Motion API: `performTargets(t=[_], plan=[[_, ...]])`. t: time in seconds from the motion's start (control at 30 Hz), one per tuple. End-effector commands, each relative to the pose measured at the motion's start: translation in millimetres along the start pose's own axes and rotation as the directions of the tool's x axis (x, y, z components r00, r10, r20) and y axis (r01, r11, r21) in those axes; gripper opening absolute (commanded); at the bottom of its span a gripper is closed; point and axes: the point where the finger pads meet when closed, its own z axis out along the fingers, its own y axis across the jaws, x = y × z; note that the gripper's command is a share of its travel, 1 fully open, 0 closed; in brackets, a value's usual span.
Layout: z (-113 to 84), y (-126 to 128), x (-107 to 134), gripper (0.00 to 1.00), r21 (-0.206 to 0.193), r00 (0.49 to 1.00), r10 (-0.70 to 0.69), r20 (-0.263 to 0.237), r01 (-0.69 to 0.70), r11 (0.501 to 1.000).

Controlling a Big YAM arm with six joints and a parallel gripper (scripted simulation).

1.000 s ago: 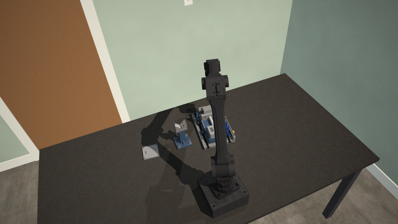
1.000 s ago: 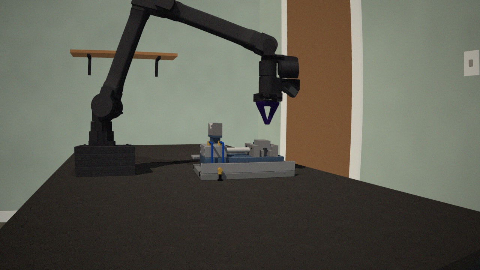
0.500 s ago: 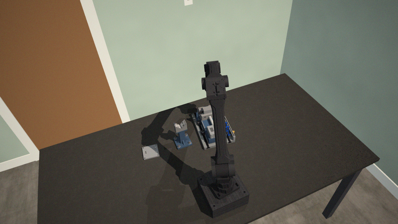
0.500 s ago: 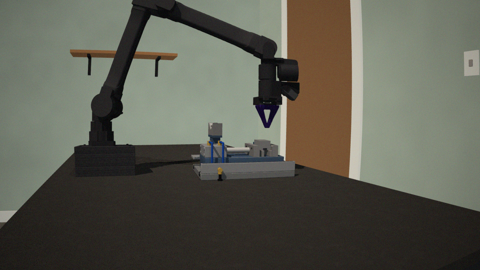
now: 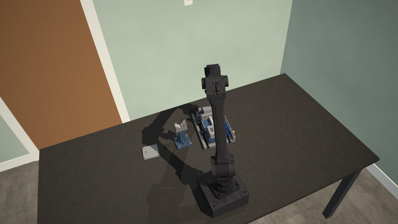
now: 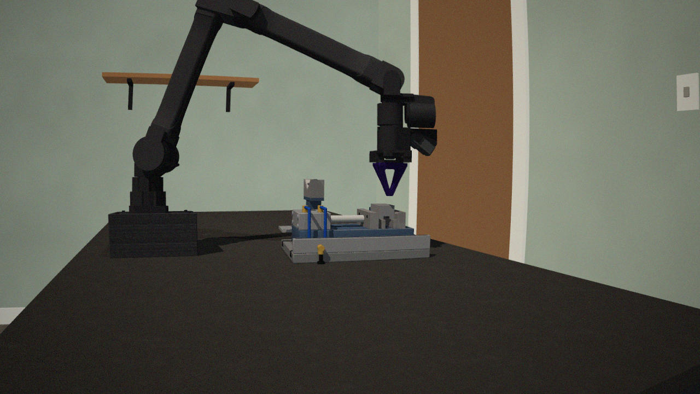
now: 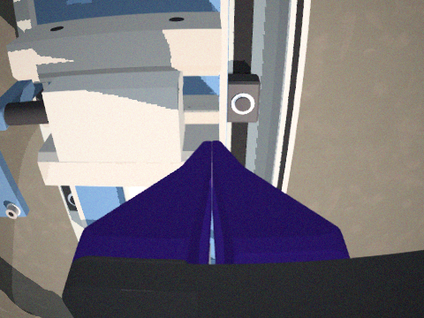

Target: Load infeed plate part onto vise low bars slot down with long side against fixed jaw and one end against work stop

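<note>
Between the jaws of the vise (image 5: 205, 141) (image 6: 362, 244) (image 7: 263, 88), the part (image 7: 112, 124) shows me a plain, pale blocky top, its slot hidden, seemingly near the work stop (image 7: 26, 113). Above the vise, my pincer (image 6: 389, 194) (image 7: 212, 155) is narrow, fingertips together, holding nothing.

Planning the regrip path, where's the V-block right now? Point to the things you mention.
In the top view, the V-block (image 5: 180, 127) (image 6: 313, 189) stands left of the vise (image 5: 210, 138) (image 6: 359, 243) (image 7: 200, 21), between it and the infeed plate (image 5: 150, 151).

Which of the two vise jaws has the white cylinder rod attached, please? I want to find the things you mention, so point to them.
The jaw nearer the arm's base (image 5: 231, 206) (image 6: 152, 236): the white rod (image 5: 210, 120) (image 6: 346, 219) meets it, while the farther jaw (image 6: 401, 219) (image 7: 196, 49) has none.
</note>
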Motion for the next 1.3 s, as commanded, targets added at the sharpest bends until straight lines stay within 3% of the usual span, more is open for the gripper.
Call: performTargets(t=[0.0,0.07,0.13,0.33,0.37,0.5,1.27], plan=[[14.7,6,-4,0.00,-0.002,1.000,-0.004,-0.009,0.004,1.000],[10.6,5,-12,0.00,0.002,1.000,-0.005,0.010,0.005,1.000],[19.7,6,-3,0.00,-0.002,1.000,-0.003,-0.010,0.003,1.000],[18.5,4,-9,0.00,0.001,1.000,-0.003,0.003,0.003,1.000],[21.2,6,-3,0.00,-0.004,1.000,-0.003,-0.017,0.003,1.000],[20.0,5,-10,0.00,0.001,1.000,-0.004,0.006,0.004,1.000],[22.9,5,-5,0.00,-0.002,1.000,-0.003,-0.008,0.003,1.000]])
